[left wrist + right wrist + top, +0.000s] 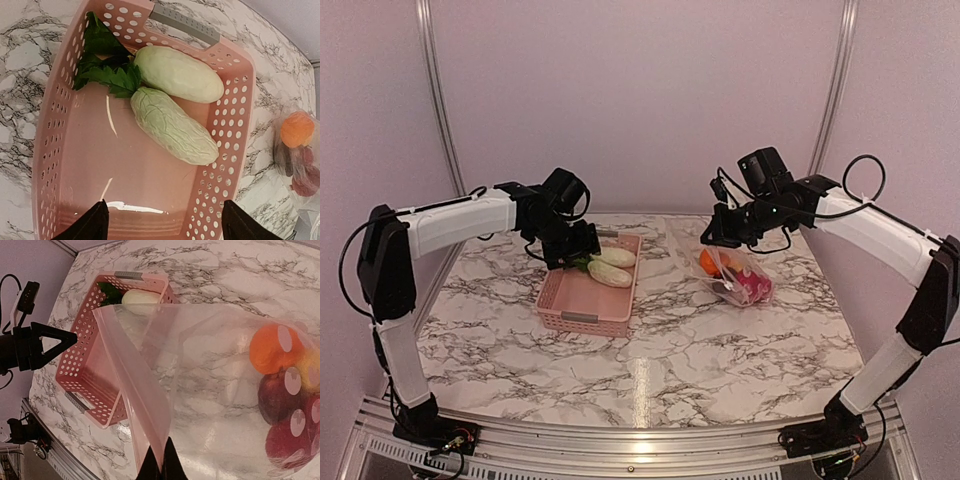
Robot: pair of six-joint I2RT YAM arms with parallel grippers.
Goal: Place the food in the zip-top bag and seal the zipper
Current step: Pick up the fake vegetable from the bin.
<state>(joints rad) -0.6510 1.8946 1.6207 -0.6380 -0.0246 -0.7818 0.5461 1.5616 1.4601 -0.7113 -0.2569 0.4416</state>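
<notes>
L tool (163, 212) open, empty; R tool (161, 462) pinching zip-top bag (210, 365)

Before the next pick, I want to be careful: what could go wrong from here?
The two white vegetables lie touching in the pink basket; the left fingers may pinch both or push one aside.
The right fingers hold only a thin edge of the zip-top bag; it could slip and the mouth collapse.
</notes>
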